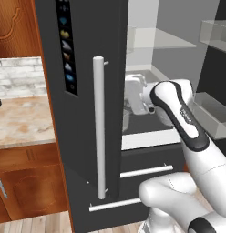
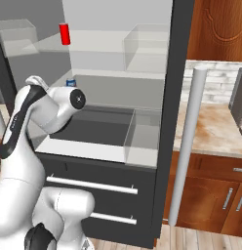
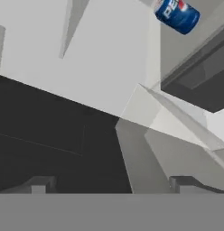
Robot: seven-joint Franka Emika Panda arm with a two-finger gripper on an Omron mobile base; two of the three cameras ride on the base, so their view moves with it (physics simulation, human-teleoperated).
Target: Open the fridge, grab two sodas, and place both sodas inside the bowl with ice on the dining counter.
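Fridge (image 1: 87,54) open, left base view: arm reaches inside. Right base view: red soda (image 2: 65,33) on upper shelf, blue soda (image 2: 70,83) behind arm. Hand view: gripper (image 3: 111,185) spread wide, empty; blue can top right.

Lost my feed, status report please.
Claw open, empty, inside the fridge. Red soda on upper shelf, blue soda ahead, ungrasped. Clear bin beside arm.

Base views flanking open fridge (image 1: 87,136), close.
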